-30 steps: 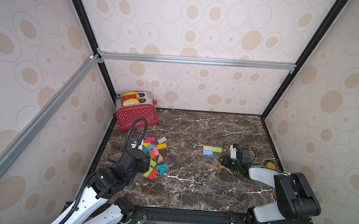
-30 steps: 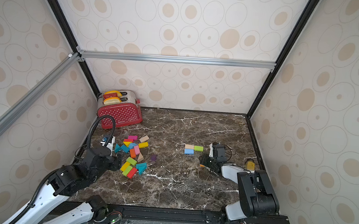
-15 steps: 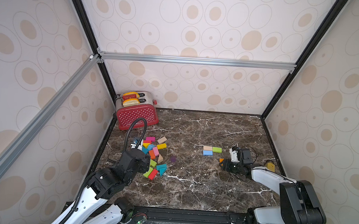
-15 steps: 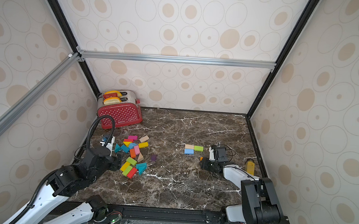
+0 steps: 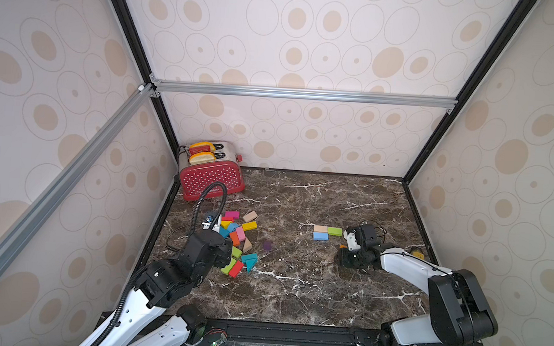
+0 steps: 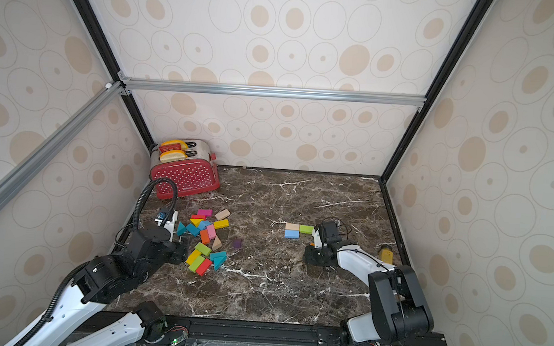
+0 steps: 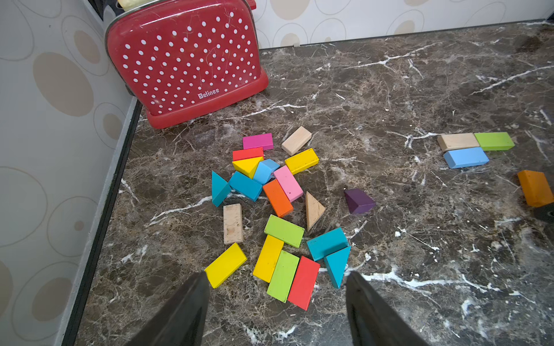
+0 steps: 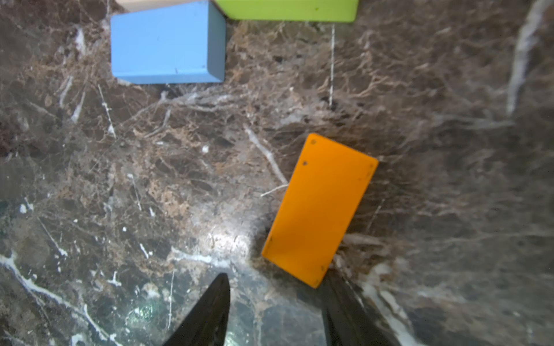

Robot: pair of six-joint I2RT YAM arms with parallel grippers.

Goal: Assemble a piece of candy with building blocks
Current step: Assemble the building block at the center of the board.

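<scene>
A pile of coloured building blocks (image 5: 237, 241) (image 6: 207, 239) (image 7: 278, 215) lies at the left of the marble table. My left gripper (image 7: 277, 274) (image 5: 221, 253) hovers at the pile's near edge, open, with nothing between its fingers. At centre right a bare wood block (image 5: 320, 228), a green block (image 5: 335, 231) (image 8: 287, 9) and a blue block (image 5: 320, 236) (image 8: 162, 45) lie side by side. An orange block (image 8: 319, 209) (image 5: 343, 246) (image 7: 535, 187) lies flat just ahead of my open right gripper (image 8: 275, 277) (image 5: 343, 259). Its near corner is at one fingertip (image 8: 332, 287).
A red polka-dot toaster (image 5: 212, 176) (image 7: 186, 60) stands in the back left corner. A purple wedge (image 5: 267, 245) (image 7: 358, 201) lies alone right of the pile. A mustard-yellow thing (image 5: 417, 253) sits by the right wall. Patterned walls enclose three sides.
My right gripper has shifted slightly beside the orange block. The left arm and the pile have not moved.
</scene>
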